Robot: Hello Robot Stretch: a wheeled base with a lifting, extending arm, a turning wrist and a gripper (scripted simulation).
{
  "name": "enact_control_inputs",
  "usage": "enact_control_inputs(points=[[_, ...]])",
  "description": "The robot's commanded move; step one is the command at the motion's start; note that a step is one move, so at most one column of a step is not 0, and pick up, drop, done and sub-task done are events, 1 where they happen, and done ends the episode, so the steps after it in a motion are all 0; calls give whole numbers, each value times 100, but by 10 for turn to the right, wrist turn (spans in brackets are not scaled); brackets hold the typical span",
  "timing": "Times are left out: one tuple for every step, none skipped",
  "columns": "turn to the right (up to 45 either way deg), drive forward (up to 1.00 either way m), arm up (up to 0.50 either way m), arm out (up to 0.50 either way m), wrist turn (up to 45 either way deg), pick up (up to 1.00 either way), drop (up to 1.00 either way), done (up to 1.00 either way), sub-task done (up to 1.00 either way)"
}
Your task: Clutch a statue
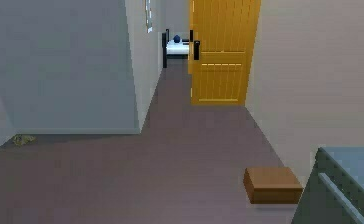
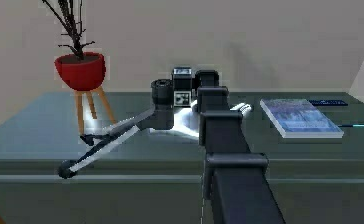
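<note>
In the arm side view my arm reaches out over a grey tabletop. The gripper stretches left from its dark body, its thin fingers ending near the table's front edge. Close behind the fingers stands a red pot with dark twigs on a wooden tripod stand, so I cannot tell whether the gripper holds anything. No shape here reads as a statue. In the forward view a dark round blob sits on a white bed at the far end of a corridor.
A blue-grey book lies on the tabletop right of the arm, a dark flat thing behind it. Ahead, an orange door stands ajar beside the corridor. A brown box lies on the floor near grey furniture.
</note>
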Motion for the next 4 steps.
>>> enact_control_inputs(points=[[0, 0, 0, 0, 450, 0, 0, 0, 0], [0, 0, 0, 0, 330, 0, 0, 0, 0], [0, 0, -12, 0, 0, 0, 0, 0, 0], [0, 0, 0, 0, 0, 100, 0, 0, 0]])
